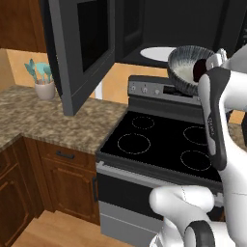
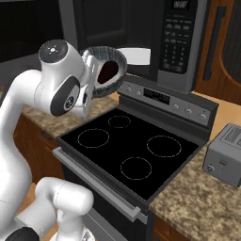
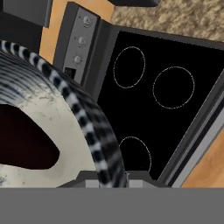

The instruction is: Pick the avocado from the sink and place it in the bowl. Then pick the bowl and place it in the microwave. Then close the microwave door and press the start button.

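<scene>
My gripper (image 1: pixel 212 63) is shut on the rim of the blue-grey bowl (image 1: pixel 185 65), holding it tilted in the air above the back of the stove. The dark avocado (image 1: pixel 198 70) lies inside the bowl (image 2: pixel 112 77), against its pale inside. The bowl hangs just in front of the open microwave (image 1: pixel 159 24), near its white turntable plate (image 1: pixel 155 53). The microwave door (image 1: pixel 79 53) stands swung wide open to the left. In the hand view the bowl's striped rim (image 3: pixel 89 127) and the avocado (image 3: pixel 26 140) lie close to the lens. The control strip (image 2: pixel 181 37) is on the microwave's right. The sink is out of view.
Below the bowl is a black-topped stove (image 1: pixel 159 142) with a knob panel (image 2: pixel 164 99). A grey toaster (image 2: pixel 226 155) stands on the granite counter at the right. A white jar of teal utensils (image 1: pixel 43 82) sits on the left counter (image 1: pixel 43 120).
</scene>
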